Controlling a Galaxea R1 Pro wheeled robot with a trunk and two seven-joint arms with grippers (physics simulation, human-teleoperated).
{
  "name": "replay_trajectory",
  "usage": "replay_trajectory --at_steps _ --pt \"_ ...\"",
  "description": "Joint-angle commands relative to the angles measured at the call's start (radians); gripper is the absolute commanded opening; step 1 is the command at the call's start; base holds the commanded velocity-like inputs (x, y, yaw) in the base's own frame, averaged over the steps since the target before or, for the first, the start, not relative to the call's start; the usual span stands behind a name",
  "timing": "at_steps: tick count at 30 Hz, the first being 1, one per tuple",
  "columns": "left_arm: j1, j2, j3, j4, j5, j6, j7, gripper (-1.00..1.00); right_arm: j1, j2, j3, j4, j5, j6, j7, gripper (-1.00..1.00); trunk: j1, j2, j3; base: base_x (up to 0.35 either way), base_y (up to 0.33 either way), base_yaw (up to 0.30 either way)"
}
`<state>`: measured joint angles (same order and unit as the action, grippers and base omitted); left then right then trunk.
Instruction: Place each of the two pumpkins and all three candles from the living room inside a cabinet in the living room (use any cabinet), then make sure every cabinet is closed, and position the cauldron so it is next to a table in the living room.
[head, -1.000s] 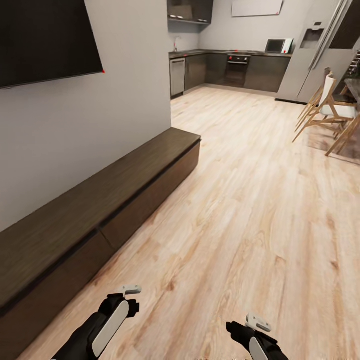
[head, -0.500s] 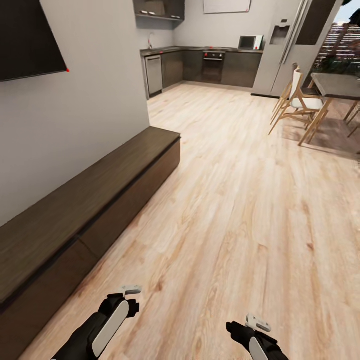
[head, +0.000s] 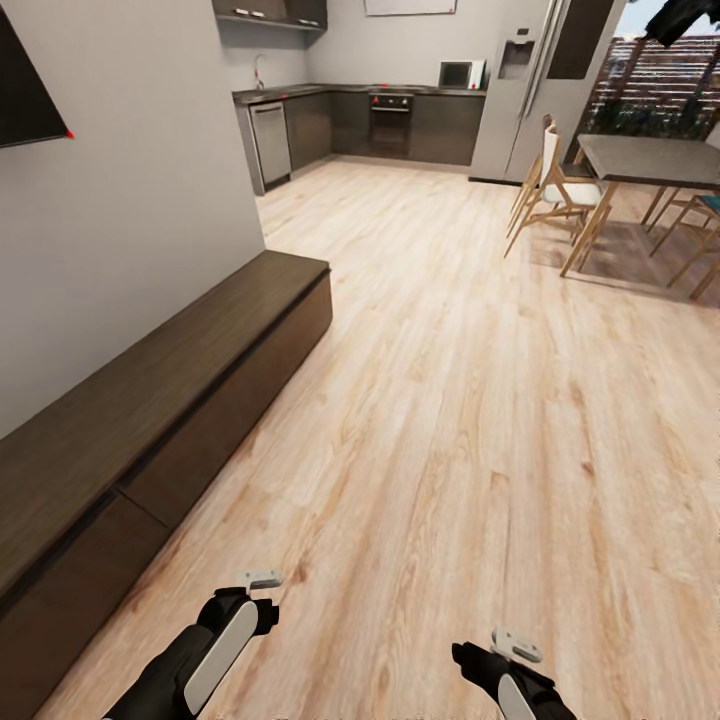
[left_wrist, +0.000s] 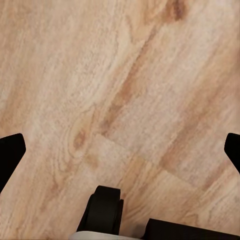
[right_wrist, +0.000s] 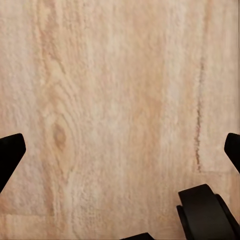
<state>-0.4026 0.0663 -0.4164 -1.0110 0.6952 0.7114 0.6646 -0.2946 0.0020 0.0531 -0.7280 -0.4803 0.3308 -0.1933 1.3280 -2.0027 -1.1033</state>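
Left pincer (left_wrist: 120, 150): released, over wood floor (head: 450, 400) | right pincer (right_wrist: 120, 150): released | cabinet (head: 150, 400): closed, along wall.

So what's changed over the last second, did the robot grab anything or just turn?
Only the view turned: the whole scene slid left, bringing the dark dining table into sight. The long dark-brown wooden cabinet has not itself moved. Both tools, left and right, stay open, empty, over light wooden floor.

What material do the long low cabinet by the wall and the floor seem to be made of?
The cabinet looks like dark-brown wood or veneer with a matte finish: faint grain runs along its flat top. The floor looks like light wood planks or laminate, with visible grain, knots and plank seams, and a slight sheen.
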Motion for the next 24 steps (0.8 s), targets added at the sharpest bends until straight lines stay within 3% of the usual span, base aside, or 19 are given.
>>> replay_trajectory --at_steps 1,7,24 --pt "-0.001 0.001 -0.004 -0.001 0.01 0.0 0.01 1.0 0.0 -0.001 0.004 -0.002 -0.01 0.001 -0.009 1.0 0.0 0.0 -0.002 0.0 0.0 -0.031" --pt "-0.001 0.001 -0.004 -0.001 0.01 0.0 0.01 1.0 0.0 -0.001 0.004 -0.002 -0.012 -0.024 -0.007 1.0 0.0 0.0 -0.002 0.0 0.0 -0.067" --pt "-0.001 0.001 -0.004 -0.002 0.01 0.0 0.01 1.0 0.0 -0.001 0.004 -0.002 -0.012 -0.026 -0.006 1.0 0.0 0.0 0.018 0.0 0.0 -0.198"
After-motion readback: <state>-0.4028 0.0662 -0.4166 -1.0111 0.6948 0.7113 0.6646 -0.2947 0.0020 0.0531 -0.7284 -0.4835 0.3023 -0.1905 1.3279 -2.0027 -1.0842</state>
